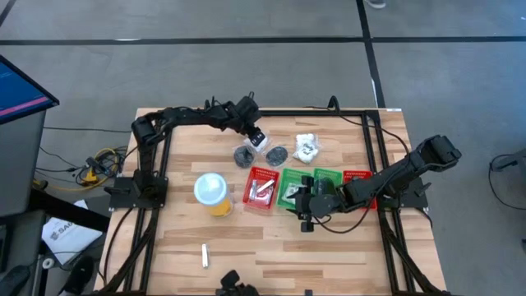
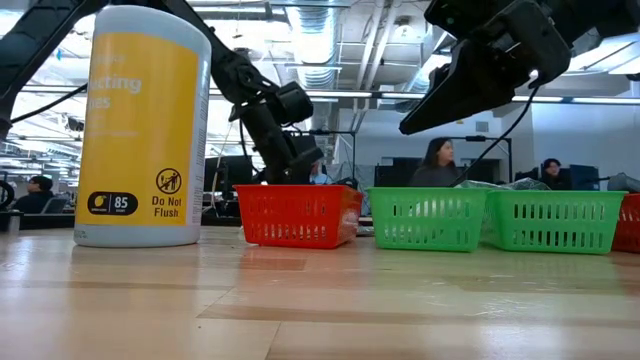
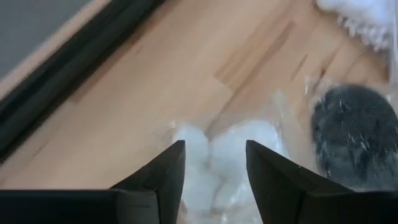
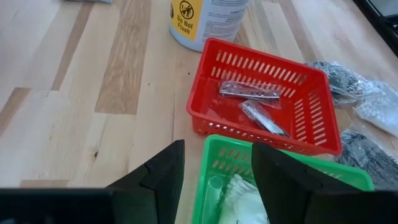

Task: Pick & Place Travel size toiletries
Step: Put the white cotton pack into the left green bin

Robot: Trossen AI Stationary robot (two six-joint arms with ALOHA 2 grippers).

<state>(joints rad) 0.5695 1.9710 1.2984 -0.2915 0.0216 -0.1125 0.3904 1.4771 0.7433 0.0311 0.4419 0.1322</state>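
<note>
Left gripper (image 3: 211, 180) sits behind the red bin (image 1: 261, 188), fingers parted astride a white packet (image 3: 208, 158); right gripper (image 4: 214, 180) hovers beside it, fingers parted, empty.

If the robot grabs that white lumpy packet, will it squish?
Probably. The packet looks like soft lumps in a thin clear wrapper, so it should sag and crinkle. It seems light. The open left hand sits right over it; the shiny wrapper might slip.
</note>
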